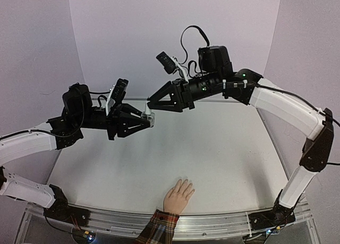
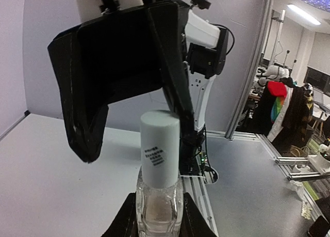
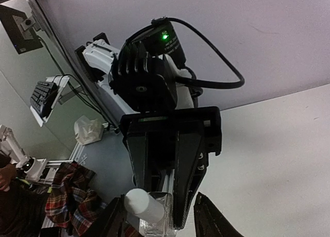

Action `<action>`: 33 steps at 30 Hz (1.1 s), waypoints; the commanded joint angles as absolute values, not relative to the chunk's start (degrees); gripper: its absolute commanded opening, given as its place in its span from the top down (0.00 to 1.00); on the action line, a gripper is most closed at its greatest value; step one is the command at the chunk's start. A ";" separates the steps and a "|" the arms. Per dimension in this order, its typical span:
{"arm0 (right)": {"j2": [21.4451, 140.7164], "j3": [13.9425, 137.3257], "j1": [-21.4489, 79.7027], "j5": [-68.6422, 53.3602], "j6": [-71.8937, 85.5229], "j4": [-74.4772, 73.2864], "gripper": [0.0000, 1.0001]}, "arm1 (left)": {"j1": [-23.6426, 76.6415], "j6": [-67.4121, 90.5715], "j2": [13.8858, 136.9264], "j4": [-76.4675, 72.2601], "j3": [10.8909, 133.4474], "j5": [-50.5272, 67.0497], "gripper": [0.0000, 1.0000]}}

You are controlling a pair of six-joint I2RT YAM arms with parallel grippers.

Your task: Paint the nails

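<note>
The white table [image 1: 223, 159] carries the peach-coloured hand [image 1: 179, 195], which is laid palm down at the near edge, between the two arm bases. A red plaid cuff [image 1: 159, 225] is seen at its wrist.

The small glass bottle [image 2: 159, 206] is held in the air above the far part of the table, well apart from the hand. The left pincer [image 1: 150, 118] is clamped on its clear body, which is judged light, slippery and breakable. The white cap [image 2: 160, 146] is judged the place to grip, on its cylindrical side. The right pincer [image 1: 151, 102] is presented at the cap with jaws apart, not clamped.

The nails [image 1: 184, 182] are located at the fingertips, which point up the table. They are too small to be made out singly. They are judged stiff and smooth, and only light brush contact is advised. No object is seen between bottle and hand; the arms themselves are judged the main obstruction.
</note>
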State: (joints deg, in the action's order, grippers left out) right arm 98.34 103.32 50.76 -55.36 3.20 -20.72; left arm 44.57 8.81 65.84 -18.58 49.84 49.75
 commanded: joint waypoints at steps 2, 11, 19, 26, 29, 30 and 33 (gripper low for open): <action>100.08 106.68 50.72 -63.37 3.25 -18.92 0.55 | 44.39 10.84 66.32 -24.98 51.34 56.66 1.00; 101.37 107.12 51.59 -65.06 4.91 -15.83 0.78 | 44.39 12.40 68.48 -27.04 52.68 56.71 1.00; 100.90 105.23 51.73 -65.14 3.96 -15.16 0.78 | 44.22 13.76 68.40 -29.23 52.59 51.62 1.00; 100.27 103.99 51.72 -64.10 3.69 -14.94 0.87 | 44.09 14.49 68.92 -29.77 53.53 49.67 1.00; 99.19 102.65 51.79 -61.44 3.65 -14.19 1.00 | 44.04 14.45 68.15 -28.98 53.51 44.06 1.00; 98.81 101.80 51.86 -60.00 3.67 -13.80 1.00 | 44.09 14.29 67.88 -28.51 53.34 41.20 1.00; 98.22 99.33 52.75 -52.11 4.81 -11.73 1.00 | 44.01 12.32 67.13 -25.13 54.17 30.04 1.00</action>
State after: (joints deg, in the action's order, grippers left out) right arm 100.03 102.27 50.65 -58.86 1.77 -12.22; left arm 44.56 15.43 68.79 -24.82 49.95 47.52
